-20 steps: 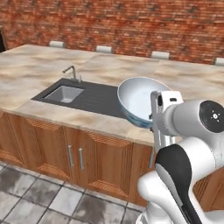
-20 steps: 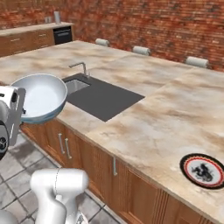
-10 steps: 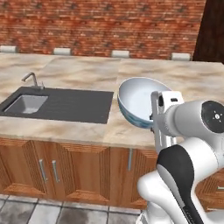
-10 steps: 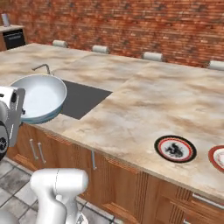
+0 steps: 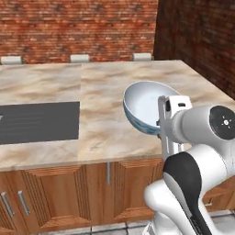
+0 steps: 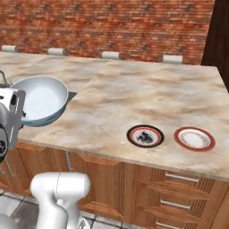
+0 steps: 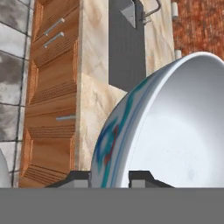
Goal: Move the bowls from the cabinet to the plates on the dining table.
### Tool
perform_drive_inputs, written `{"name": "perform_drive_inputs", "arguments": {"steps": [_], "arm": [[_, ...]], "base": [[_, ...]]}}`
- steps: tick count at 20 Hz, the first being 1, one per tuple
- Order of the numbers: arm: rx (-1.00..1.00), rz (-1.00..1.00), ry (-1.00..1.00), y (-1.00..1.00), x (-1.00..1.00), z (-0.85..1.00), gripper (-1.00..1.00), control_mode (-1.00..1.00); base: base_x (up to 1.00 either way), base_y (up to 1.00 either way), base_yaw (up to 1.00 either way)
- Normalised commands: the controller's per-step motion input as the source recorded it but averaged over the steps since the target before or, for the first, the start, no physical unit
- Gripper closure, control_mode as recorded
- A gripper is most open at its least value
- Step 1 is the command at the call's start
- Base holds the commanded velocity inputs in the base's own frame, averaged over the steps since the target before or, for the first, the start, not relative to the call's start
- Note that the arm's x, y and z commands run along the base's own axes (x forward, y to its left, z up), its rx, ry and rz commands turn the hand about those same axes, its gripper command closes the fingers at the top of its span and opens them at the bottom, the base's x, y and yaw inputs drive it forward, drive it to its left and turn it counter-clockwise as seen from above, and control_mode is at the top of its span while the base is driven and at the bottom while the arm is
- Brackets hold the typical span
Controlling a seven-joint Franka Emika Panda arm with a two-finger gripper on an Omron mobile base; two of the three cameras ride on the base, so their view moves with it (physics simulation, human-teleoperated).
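Note:
My gripper (image 5: 160, 124) is shut on the rim of a white bowl (image 5: 146, 107) with a bluish patterned outside. It holds the bowl tilted on edge above the front of the dining table (image 5: 105, 89). From the right base camera the bowl (image 6: 42, 100) hangs at the left by the gripper (image 6: 21, 114). In the hand view the bowl (image 7: 175, 127) rises between the fingertips of the gripper (image 7: 109, 178). Two plates (image 6: 145, 136) (image 6: 194, 138) lie side by side near the table's front right edge, well to the right of the bowl. The cabinet is out of view.
A dark sink basin (image 5: 39, 121) is set into the top to the left of the bowl, with a tap (image 7: 151, 11) at its far end. Grey chair backs (image 6: 110, 55) line the table's far edge. Wooden drawers (image 6: 179, 188) sit under the plates.
The whole scene has slid left as the base turns to the right. The sink has gone to the left edge and both plates have come fully into view. The bowl stays gripped.

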Motion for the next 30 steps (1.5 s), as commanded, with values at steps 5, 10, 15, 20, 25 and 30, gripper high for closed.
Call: {"name": "perform_drive_inputs", "arguments": {"steps": [5,10,15,20,25,30], "arm": [[0.0,0.0,0.0,0.0,0.0,0.0,1.0,1.0],[0.0,0.0,0.0,0.0,0.0,0.0,1.0,1.0],[0.0,0.0,0.0,0.0,0.0,0.0,1.0,1.0],[0.0,0.0,0.0,0.0,0.0,0.0,1.0,1.0],[0.0,0.0,0.0,0.0,0.0,0.0,1.0,1.0],[0.0,0.0,0.0,0.0,0.0,0.0,1.0,1.0]], "base": [[0.08,-0.47,-0.22],[0.17,-0.64,-0.15],[0.22,-0.78,-0.15],[0.31,-0.79,-0.16],[0.41,-0.66,-0.16],[0.47,-0.2,-0.08]]}}
